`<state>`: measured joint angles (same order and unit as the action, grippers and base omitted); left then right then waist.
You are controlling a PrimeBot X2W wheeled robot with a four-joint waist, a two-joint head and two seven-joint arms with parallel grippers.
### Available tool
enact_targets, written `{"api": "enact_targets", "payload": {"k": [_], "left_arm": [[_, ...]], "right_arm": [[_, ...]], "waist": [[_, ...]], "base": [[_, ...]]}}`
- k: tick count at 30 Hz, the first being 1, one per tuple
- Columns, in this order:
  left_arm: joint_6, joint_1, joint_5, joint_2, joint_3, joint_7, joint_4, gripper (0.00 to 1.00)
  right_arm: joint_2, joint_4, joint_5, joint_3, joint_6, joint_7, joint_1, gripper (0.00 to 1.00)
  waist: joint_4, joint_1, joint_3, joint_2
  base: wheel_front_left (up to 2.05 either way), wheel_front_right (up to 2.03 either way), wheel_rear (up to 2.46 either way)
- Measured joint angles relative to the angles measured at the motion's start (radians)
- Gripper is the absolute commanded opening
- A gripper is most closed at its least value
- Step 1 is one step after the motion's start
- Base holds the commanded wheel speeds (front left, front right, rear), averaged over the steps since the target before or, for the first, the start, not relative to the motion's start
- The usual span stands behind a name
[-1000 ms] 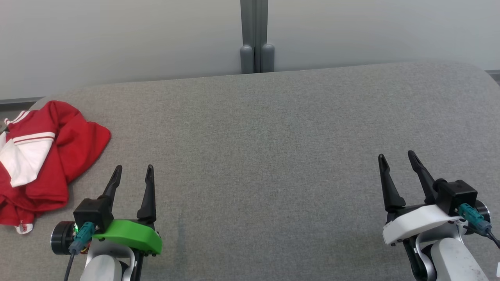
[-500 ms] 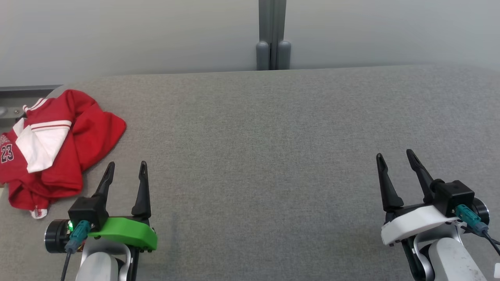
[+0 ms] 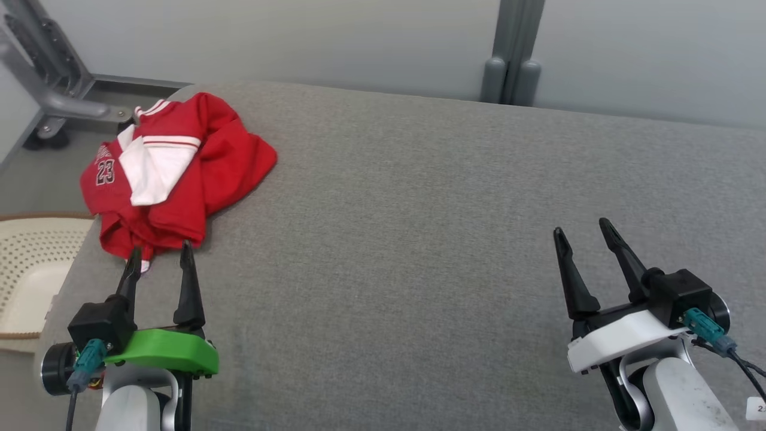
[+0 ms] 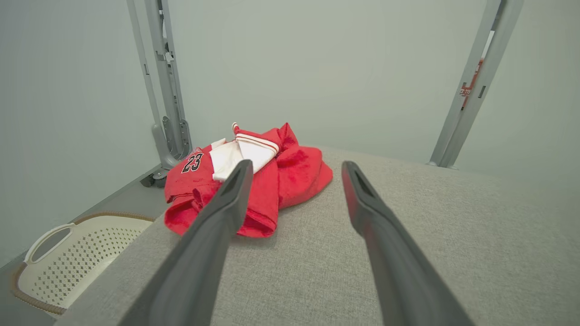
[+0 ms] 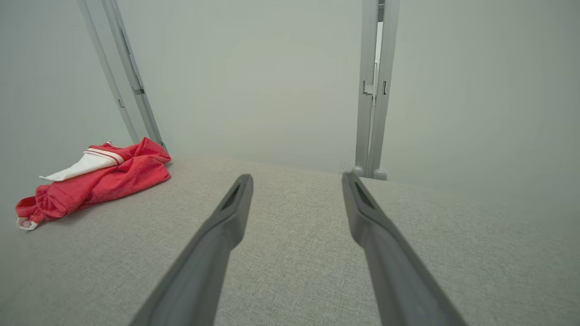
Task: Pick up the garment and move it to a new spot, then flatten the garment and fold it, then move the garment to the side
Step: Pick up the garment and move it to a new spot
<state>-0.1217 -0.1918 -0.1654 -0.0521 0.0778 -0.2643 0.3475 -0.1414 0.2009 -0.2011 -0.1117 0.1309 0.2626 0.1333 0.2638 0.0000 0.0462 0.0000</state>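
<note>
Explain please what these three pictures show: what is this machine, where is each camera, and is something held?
It is a wheeled robot with two arms. One picture comes from a camera on its head, looking down at a grey padded surface. The other two come from wrist cameras, each looking along its arm's two dark fingers. The left end effector and right end effector are both open and hold nothing. A crumpled red and white garment, numbered 23, lies near the far left corner, ahead of the left fingers. A pale perforated basket stands beside the surface.
</note>
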Motion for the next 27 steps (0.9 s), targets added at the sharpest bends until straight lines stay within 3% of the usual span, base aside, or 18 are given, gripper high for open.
{"api": "enact_targets", "payload": {"k": [9, 18, 27], "left_arm": [[0.003, 0.005, -0.019, 0.001, 0.023, 0.0, -0.016, 1.0], [0.02, -0.077, -0.028, 0.001, -0.024, 0.0, -0.004, 1.0], [0.013, -0.404, -0.071, 0.0, -0.075, 0.0, 0.3, 1.0]], "right_arm": [[-0.001, -0.013, -0.009, -0.012, 0.0, 0.0, 0.005, 1.0], [-0.063, -0.058, -0.006, -0.023, 0.0, -0.017, 0.056, 1.0], [-0.172, -0.203, 0.0, -0.017, 0.0, -0.105, 0.138, 1.0]], "waist": [[0.119, 0.0, 0.014, 0.0], [0.155, 0.0, 0.09, 0.0], [0.14, 0.0, 0.256, 0.0]], "base": [[0.0, 0.0, 0.0], [0.0, 0.0, 0.0], [0.0, 0.0, 0.0]]}}
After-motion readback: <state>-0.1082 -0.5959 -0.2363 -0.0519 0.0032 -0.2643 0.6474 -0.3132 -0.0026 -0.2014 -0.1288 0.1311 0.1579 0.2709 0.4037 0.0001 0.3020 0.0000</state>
